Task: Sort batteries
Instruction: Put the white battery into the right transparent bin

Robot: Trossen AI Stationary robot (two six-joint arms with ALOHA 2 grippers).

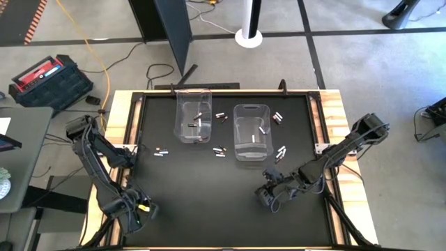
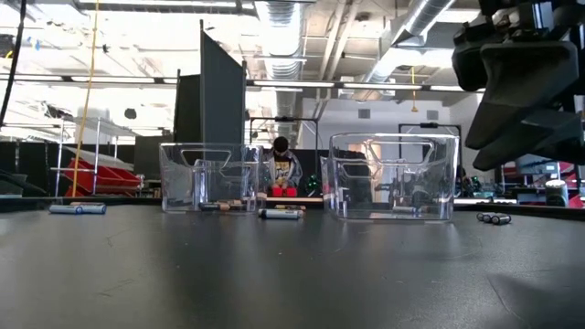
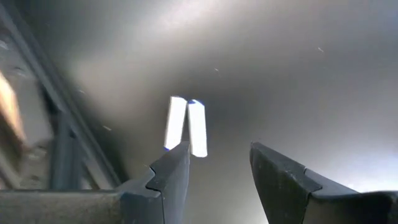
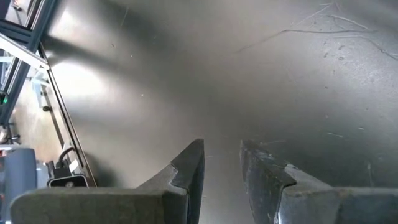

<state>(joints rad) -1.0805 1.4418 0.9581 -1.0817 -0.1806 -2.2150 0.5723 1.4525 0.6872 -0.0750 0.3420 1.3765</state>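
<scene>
From above, the black table [image 1: 209, 202] carries two clear bins: the left bin [image 1: 193, 115] holds about three batteries, the right bin [image 1: 251, 131] about two. Loose batteries [image 1: 219, 151] lie around them in small groups: a pair left of the bins, a pair between the bins near their far ends, a few just in front of the gap, and clusters on the right bin's far and near right sides. They are too small to count surely. No label or brand on them can be read. The left pincer [image 1: 145, 208] sits at the table's near left corner; the right pincer [image 1: 267, 195] hovers over bare table in front of the right bin.

At table height, both bins stand upright side by side, a battery [image 2: 77, 208] lies far left, one [image 2: 280, 214] lies between the bins, and a pair [image 2: 494, 217] lies right. A person sits far behind.

The left wrist camera shows its fingers [image 3: 171, 177] spread wide with nothing between, and two bright white bars beyond them, lying on the table.

The right wrist camera shows its fingers [image 4: 186, 171] set narrowly apart, holding nothing, above bare table.
</scene>
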